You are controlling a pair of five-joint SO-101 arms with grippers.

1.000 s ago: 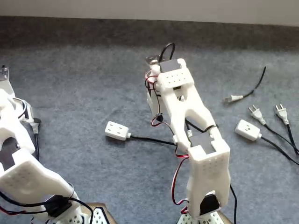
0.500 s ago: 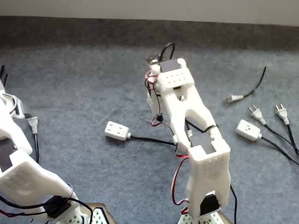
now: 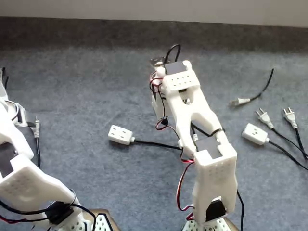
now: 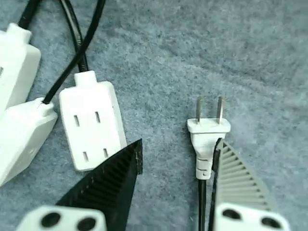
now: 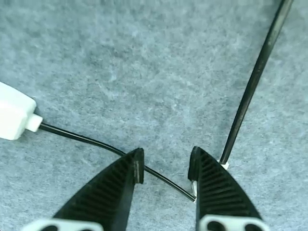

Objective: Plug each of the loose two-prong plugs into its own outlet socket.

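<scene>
White 2-prong plug [image 4: 208, 132]: flat, black-corded, apart from adjacent white outlet socket [image 4: 92, 125]. Centre socket [image 3: 120, 134]: unoccupied. Right socket [image 3: 255, 134]: unoccupied; inner plug [image 3: 261, 115] and outer plug [image 3: 289, 115] loose nearby. Poss. a further plug [image 3: 239, 101] behind.

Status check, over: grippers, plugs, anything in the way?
Left gripper open, two-prong plug lying loose between its jaws, outlet socket alongside. Right gripper open over a black cord. Nothing between plug and socket.
</scene>
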